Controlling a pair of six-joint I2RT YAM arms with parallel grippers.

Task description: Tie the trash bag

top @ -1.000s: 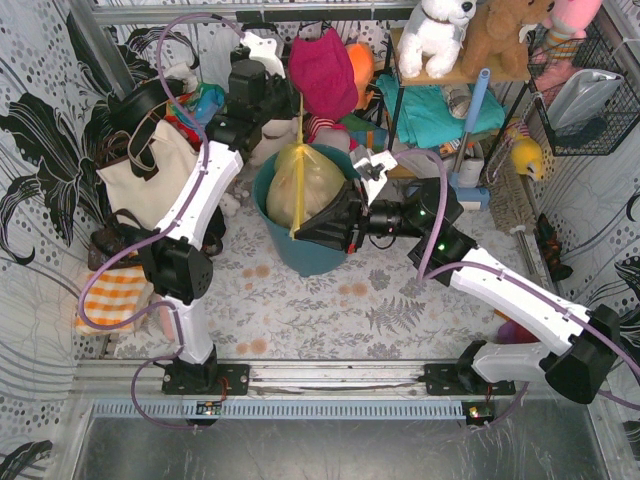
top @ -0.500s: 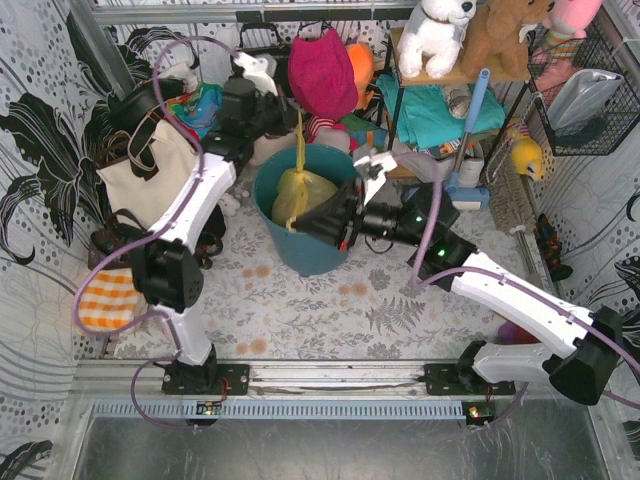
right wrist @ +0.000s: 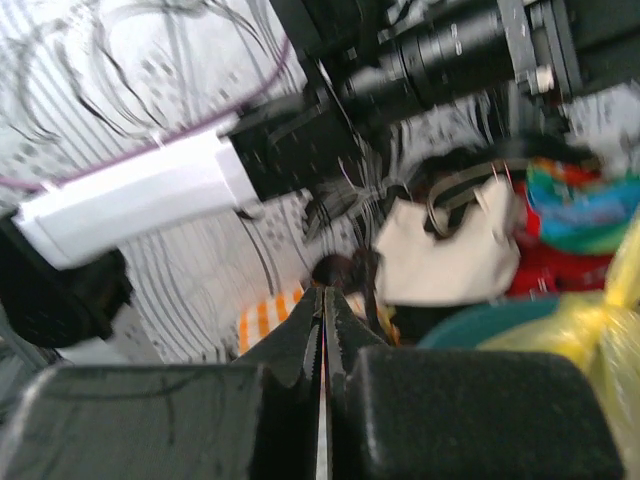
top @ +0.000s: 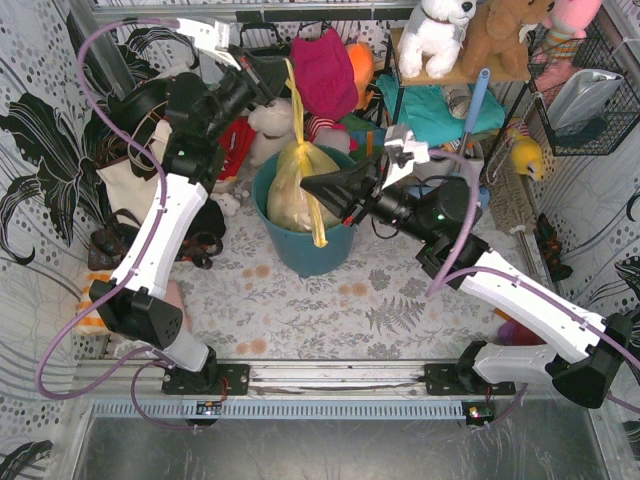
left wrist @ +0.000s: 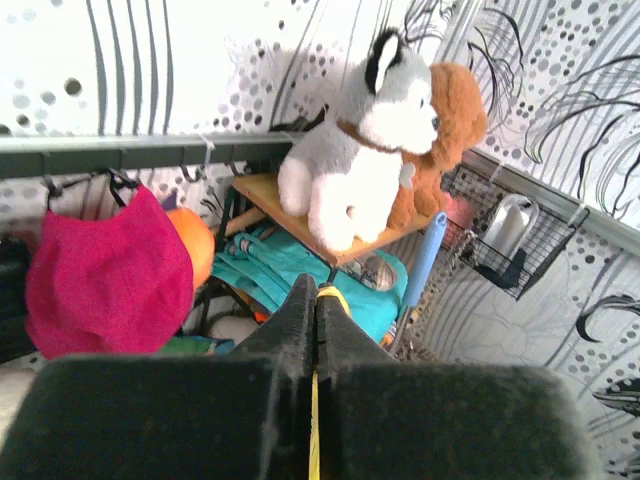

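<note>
The yellow-green trash bag (top: 288, 192) stands in the teal round bin (top: 300, 250), its neck gathered to a point. My left gripper (top: 280, 68) is high above the bin, shut on a long yellow strip of the bag (top: 296, 105) that is stretched taut down to the neck. In the left wrist view the jaws (left wrist: 316, 300) are closed with the yellow strip (left wrist: 314, 420) between them. My right gripper (top: 308, 185) is at the bag's right side, shut on nothing, beside a second yellow strip (top: 319, 228) that hangs over the bin. In the right wrist view (right wrist: 322, 302) the jaws are closed; the bag (right wrist: 590, 325) shows at the right.
A cream tote bag (top: 130, 175) with black straps stands left of the bin. A magenta cloth (top: 322, 70) hangs behind it. A shelf with stuffed toys (top: 440, 35) and a blue-handled brush (top: 475, 110) stand at the back right, with a wire basket (top: 585, 95) on the right wall.
My left gripper has risen and swung back left, pulling its strip taut. The bag has lifted higher in the bin. My right gripper has risen, the second strip now hanging down.
</note>
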